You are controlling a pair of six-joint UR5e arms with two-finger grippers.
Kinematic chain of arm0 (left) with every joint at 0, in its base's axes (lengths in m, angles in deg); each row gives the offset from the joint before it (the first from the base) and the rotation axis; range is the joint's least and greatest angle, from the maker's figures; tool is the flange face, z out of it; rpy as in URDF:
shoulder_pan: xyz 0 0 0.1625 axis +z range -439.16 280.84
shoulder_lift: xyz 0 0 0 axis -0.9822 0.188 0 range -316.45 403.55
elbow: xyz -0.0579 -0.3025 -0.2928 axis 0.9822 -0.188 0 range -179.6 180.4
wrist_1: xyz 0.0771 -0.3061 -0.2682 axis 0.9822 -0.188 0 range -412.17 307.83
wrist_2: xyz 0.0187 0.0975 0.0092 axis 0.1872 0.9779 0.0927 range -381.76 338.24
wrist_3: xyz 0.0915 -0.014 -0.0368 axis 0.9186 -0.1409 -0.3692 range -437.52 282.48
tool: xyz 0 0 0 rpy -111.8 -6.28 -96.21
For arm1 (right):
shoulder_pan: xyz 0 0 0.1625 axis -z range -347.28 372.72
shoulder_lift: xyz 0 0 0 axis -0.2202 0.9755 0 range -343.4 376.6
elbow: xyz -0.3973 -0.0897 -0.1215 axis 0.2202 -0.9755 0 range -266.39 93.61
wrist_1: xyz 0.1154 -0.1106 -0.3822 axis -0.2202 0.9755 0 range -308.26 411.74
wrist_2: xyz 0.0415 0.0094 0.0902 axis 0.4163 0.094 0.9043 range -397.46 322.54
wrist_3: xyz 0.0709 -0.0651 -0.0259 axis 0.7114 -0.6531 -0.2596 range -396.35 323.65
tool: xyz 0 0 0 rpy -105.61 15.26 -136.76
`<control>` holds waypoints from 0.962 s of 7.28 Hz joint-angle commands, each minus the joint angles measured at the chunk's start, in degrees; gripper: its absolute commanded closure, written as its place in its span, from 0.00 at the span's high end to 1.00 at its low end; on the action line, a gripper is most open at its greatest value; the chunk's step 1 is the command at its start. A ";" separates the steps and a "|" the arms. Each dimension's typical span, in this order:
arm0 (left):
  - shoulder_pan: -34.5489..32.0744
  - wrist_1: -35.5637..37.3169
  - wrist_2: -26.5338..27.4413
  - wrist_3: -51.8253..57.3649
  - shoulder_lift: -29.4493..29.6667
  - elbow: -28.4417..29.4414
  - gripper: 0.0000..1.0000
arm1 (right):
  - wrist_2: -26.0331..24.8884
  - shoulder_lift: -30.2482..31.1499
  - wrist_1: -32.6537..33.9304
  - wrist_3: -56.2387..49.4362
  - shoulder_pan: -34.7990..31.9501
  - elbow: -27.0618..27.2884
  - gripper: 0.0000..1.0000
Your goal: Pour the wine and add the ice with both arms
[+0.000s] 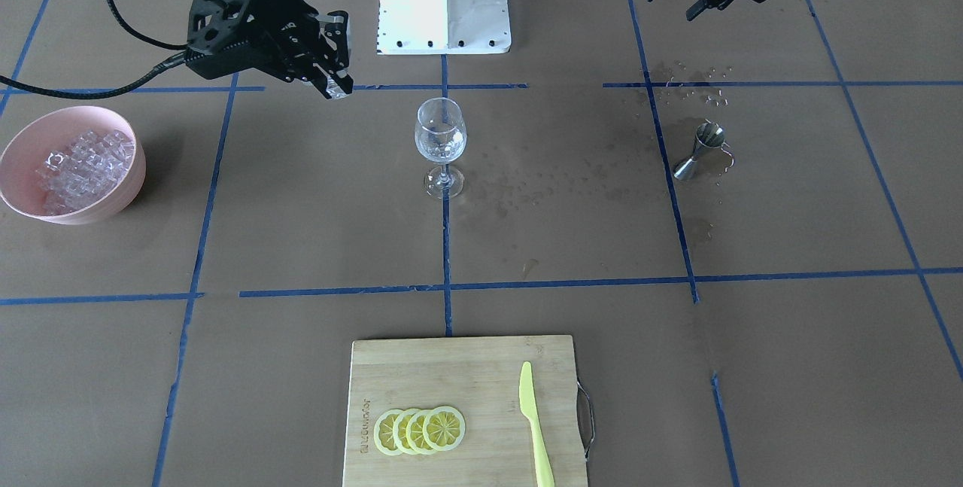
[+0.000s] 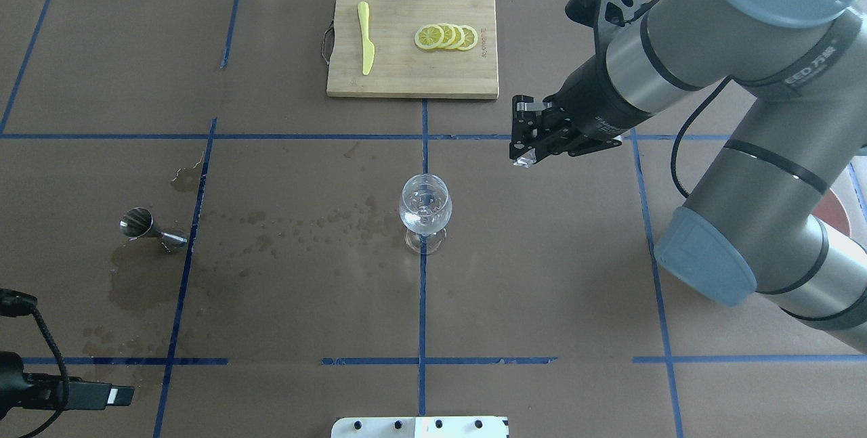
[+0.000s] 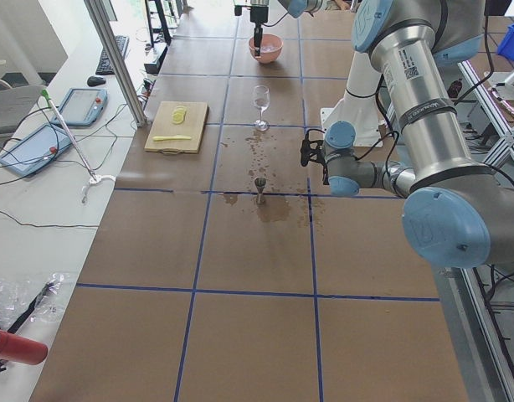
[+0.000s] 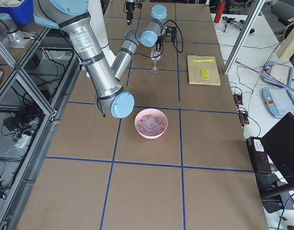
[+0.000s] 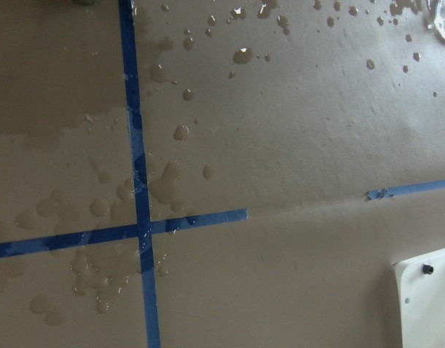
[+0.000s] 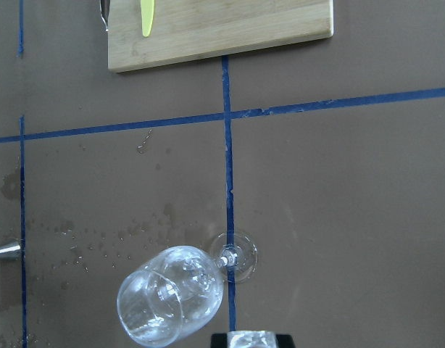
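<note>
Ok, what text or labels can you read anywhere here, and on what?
"EED", then characters too blurred to read: on the right arm.
Burnt-in mark on the board: too small to read.
Sticker on the left arm: too small to read.
Nothing else is legible.

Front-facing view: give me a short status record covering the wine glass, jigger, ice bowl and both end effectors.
Clear stemmed wine glass: upright on the blue tape line
Steel double-cone jigger: upright on wet brown paper
Pink bowl: holds many clear ice cubes
Right end effector: shut on one clear ice cube, raised to one side of the glass
Left end effector: open, empty, raised clear of the jigger
</note>
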 commanded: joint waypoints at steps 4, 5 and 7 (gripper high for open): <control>-12.41 0.96 -11.82 7.85 1.40 -0.28 1.00 | -4.07 -4.02 0.15 1.49 3.84 -3.23 0.00; -14.79 5.14 -12.62 9.96 4.63 -0.28 1.00 | -4.25 -4.81 0.15 1.93 4.55 -3.92 0.00; -18.22 9.57 -12.72 15.05 7.21 -0.11 1.00 | -7.40 -6.47 0.15 2.46 7.09 -5.33 0.00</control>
